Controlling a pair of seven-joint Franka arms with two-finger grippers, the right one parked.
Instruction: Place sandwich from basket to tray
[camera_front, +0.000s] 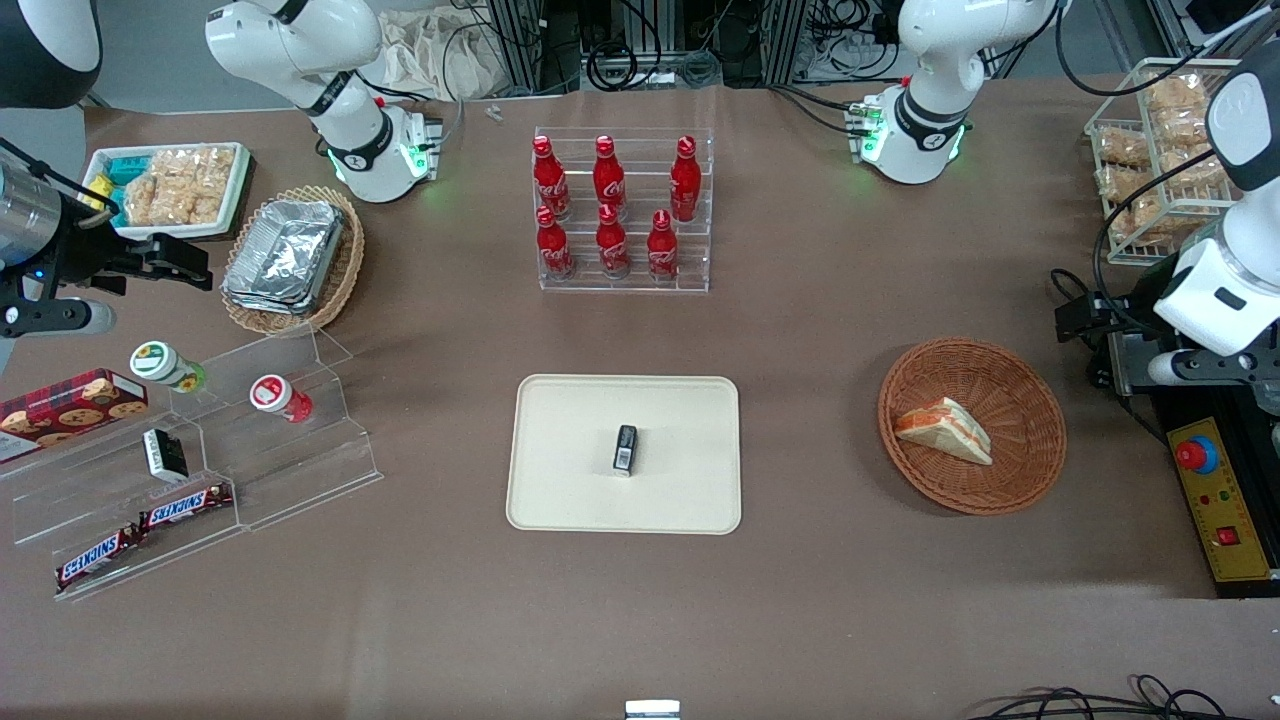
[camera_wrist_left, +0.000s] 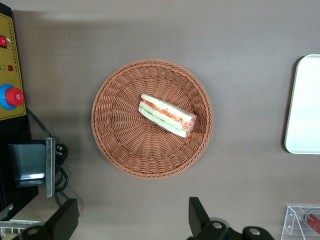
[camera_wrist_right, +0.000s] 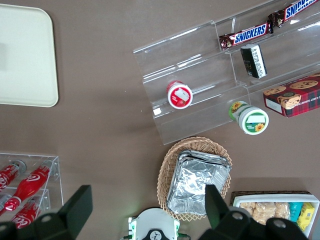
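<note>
Sandwich (camera_front: 944, 430): one wedge, lying on its side in the basket, white bread with orange-pink layers showing along its cut edge.
Basket (camera_front: 1020, 400): one round reddish-brown wicker bowl, sitting on the brown counter (camera_front: 800, 330) toward the working arm's end, well apart from the tray.
Tray (camera_front: 570, 480): one cream rectangle mid-counter, and look, a single small dark object (camera_front: 625, 449) stands on it near the middle.
Pincer (camera_wrist_left: 132, 220): up high, hanging above the counter just beside the basket; in the left wrist view its two dark fingers (camera_wrist_left: 197, 215) are spread wide with nothing between them.
Sandwich versus pincer: the wedge sits below the pincer and off to one side, no contact, basket rim between them in the wrist view.
Bottles (camera_front: 610, 205): six red ones, three and three, in a clear stepped rack farther from the front camera than the tray.
Snickers bars (camera_front: 185, 507): two, on the clear stepped stand toward the parked arm's end.
Round-lidded tubs: two on that same stand, one green-banded (camera_front: 165, 365), one red (camera_front: 278, 396).
Cookie box (camera_front: 70, 405): one, red plaid, beside the stand.
Foil containers (camera_front: 285, 250): a stack in one lighter wicker basket.
Red button (camera_front: 1195, 455): one, on the yellow panel beside the reddish-brown basket.
</note>
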